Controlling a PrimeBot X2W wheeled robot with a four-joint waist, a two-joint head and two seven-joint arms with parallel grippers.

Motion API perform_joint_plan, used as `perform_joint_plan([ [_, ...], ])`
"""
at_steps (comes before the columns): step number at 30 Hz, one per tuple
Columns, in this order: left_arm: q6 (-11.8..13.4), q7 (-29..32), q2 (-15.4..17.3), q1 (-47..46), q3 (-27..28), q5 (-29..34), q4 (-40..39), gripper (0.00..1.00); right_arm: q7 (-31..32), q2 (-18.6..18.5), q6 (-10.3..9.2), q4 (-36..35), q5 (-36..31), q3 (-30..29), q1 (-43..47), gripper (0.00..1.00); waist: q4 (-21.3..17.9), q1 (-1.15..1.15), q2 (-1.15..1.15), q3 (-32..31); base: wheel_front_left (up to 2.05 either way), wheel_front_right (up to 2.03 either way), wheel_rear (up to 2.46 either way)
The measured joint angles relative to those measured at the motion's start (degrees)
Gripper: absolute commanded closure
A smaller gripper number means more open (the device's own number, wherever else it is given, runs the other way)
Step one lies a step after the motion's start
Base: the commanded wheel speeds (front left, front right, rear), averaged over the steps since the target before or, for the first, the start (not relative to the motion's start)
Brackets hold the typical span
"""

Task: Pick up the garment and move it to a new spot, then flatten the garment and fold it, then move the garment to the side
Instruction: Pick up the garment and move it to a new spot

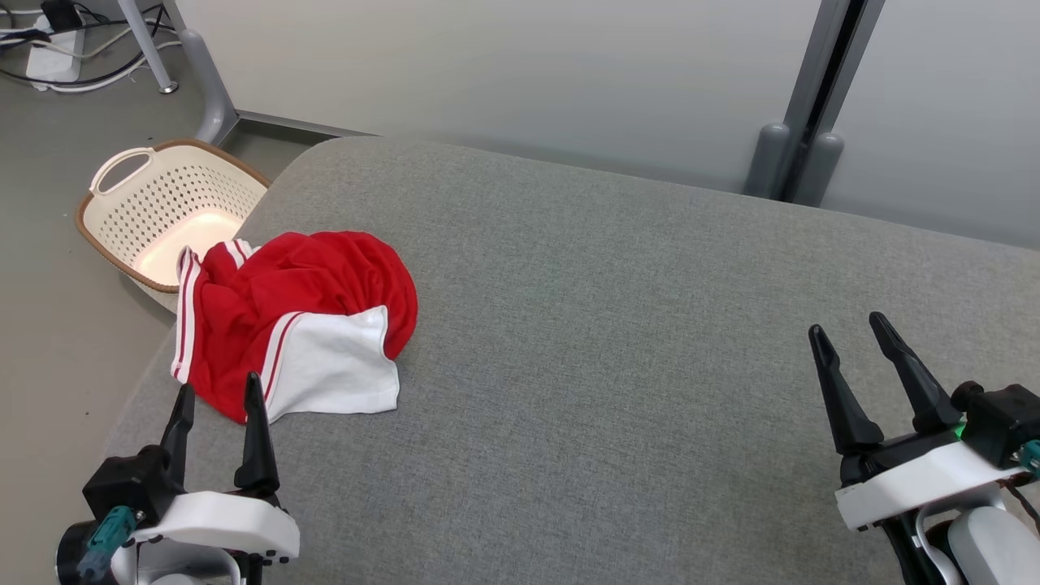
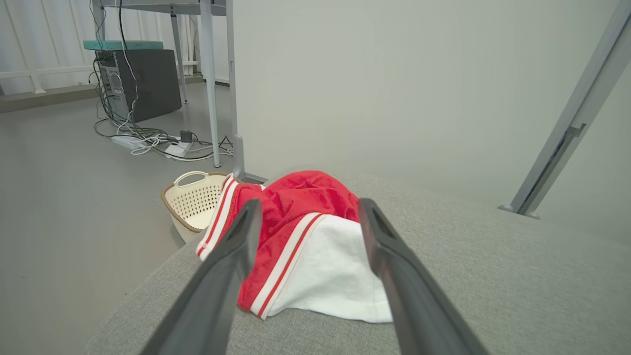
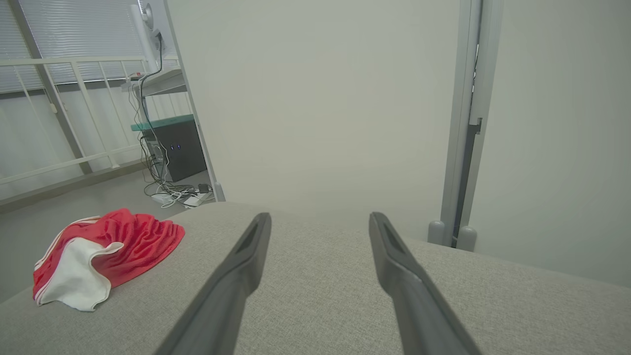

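Two grippers, head view: left gripper (image 1: pixel 221 383), right gripper (image 1: pixel 846 323), jaws spread, empty; red-white garment (image 1: pixel 301 309) crumpled at left edge of grey surface (image 1: pixel 617 325), near basket (image 1: pixel 122 211). Left wrist view: garment close ahead. Right wrist view: garment far left. Judged soft, light, limp; pinch raised red fold

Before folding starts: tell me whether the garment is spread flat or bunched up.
Bunched up: the garment lies in a crumpled heap, red cloth wrinkled over a white panel.

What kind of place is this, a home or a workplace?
Most likely a lab or office test space, not a home: partition panels on metal posts, a computer tower with loose cables on the floor, and a grey padded table holding a red and white garment.
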Motion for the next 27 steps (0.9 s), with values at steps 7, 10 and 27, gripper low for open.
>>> perform_joint_plan([
  [7,0.3,5.57,2.25,-1.98,0.21,-0.89,-2.94,0.0,0.02,-0.76,0.0,-0.57,-0.04,0.2,-0.49,0.0,-0.22,0.0,0.0,1.34,0.0,0.0,0.0],
  [10,0.47,14.04,5.86,-7.01,1.02,-1.79,-4.88,0.0,0.7,-1.86,0.0,-1.4,-0.07,0.22,-1.05,0.0,-0.99,0.0,0.0,3.03,0.0,0.0,0.0],
  [27,0.32,43.07,13.56,-26.33,6.64,-13.8,15.05,0.0,1.88,-5.36,-0.01,-5.1,0.59,1.13,-6.95,0.0,-10.11,0.0,0.0,14.83,0.0,0.0,0.0],
])
